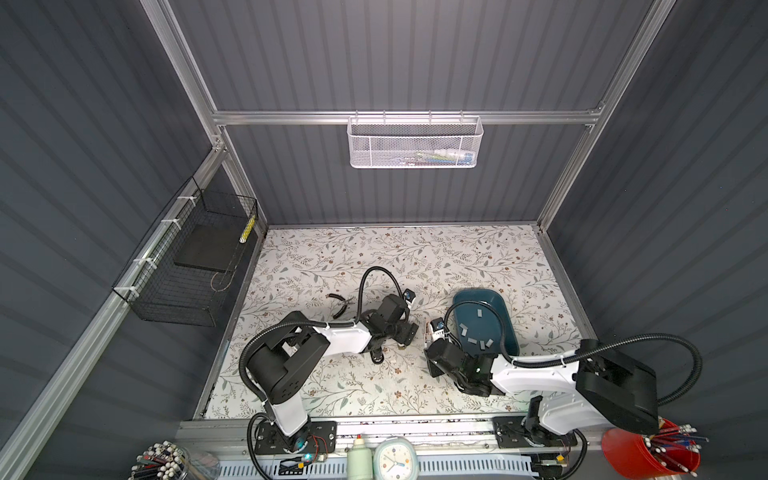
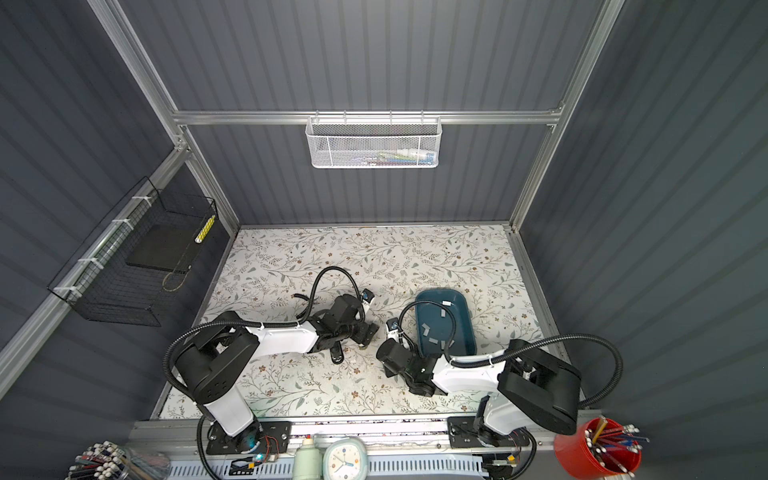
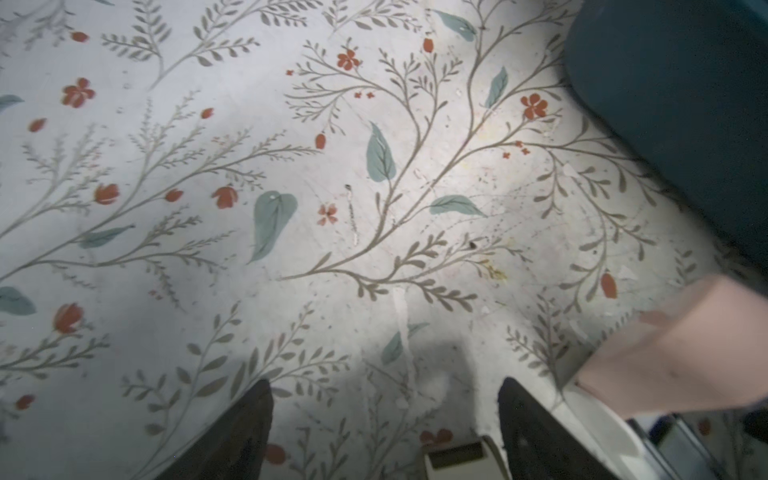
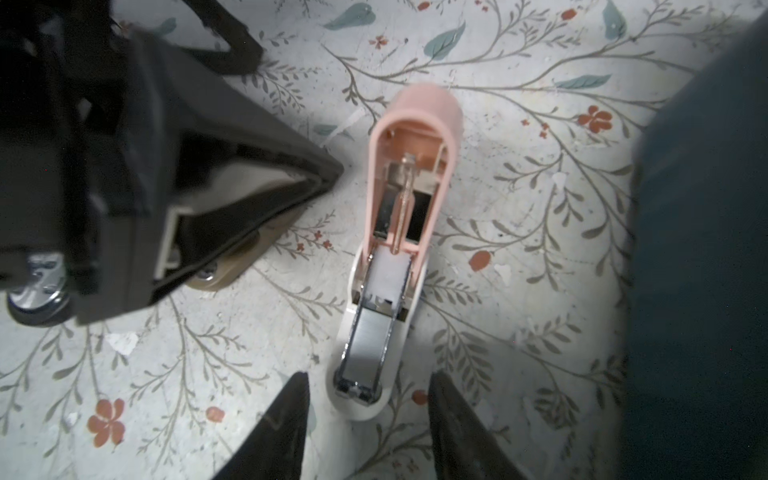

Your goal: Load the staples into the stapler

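Jaws of right hand (image 4: pixel 369 376) stood apart, straddling front end of stapler (image 4: pixel 388 266), gap on each side, nothing gripped. This stapler, on floral bench (image 4: pixel 519 249): white base, pink lid open. Of staples (image 4: pixel 372 336), one grey strip lay in open magazine. At least five more lay loose in single teal tray (image 1: pixel 467 296) just beside; exact count unclear under cable. Wide-open left hand (image 3: pixel 384 384) was empty, just beside pink lid. Farther out: one white mesh basket (image 1: pixel 415 145), one black wire basket (image 1: pixel 187 266), one clock (image 1: pixel 397 459), numerals too small to read.
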Available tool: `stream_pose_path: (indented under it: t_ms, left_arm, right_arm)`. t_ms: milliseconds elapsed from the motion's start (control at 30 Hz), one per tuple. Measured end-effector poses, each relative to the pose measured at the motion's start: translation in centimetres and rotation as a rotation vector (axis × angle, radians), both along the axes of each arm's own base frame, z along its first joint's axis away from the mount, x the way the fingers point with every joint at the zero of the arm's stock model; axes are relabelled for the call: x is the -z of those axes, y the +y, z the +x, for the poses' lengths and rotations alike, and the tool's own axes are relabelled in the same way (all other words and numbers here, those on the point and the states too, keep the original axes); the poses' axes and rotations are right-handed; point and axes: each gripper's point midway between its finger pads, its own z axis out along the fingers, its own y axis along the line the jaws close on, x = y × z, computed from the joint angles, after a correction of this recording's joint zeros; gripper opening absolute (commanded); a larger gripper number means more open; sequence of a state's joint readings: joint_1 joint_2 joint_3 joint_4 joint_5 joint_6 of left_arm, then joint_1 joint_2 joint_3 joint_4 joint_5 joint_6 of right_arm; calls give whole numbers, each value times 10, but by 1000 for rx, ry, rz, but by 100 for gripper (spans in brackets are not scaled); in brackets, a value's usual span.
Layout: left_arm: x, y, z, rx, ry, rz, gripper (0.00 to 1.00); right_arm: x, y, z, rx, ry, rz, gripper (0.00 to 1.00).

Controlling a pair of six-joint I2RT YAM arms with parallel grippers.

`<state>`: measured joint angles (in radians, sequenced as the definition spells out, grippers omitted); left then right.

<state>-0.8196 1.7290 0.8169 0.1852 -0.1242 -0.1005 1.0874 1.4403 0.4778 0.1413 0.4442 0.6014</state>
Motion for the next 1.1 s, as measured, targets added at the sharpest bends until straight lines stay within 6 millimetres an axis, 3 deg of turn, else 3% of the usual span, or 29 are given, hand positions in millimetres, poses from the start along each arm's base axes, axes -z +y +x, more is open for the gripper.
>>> stream_pose_path:
  t_ms: [133,267,400,667,833,900,1100]
  left_arm:
    - [-12,-4,11,-17,-17,-1,86]
    - [-27,-23,32,-15,-36,-38,86]
    - [-24,-38,35,19,-13,-59,86]
    - [-8,-47,19,105,53,-78,84]
    - [-2,-37,-3,149,80,-96,85]
    - [-3,-34,-9,163,81,-104,85]
    - [-7,-42,-19,211,67,-145,85]
  right_arm:
    - [11,-2,0,6,8,-40,49]
    - [11,1,5,21,-3,-45,38]
    - [11,2,7,33,-9,-43,33]
    - [11,1,7,39,-15,-36,29]
    - [11,2,8,40,-21,-28,29]
    - [11,2,8,40,-22,-26,36]
    - [10,2,8,41,-25,-12,44]
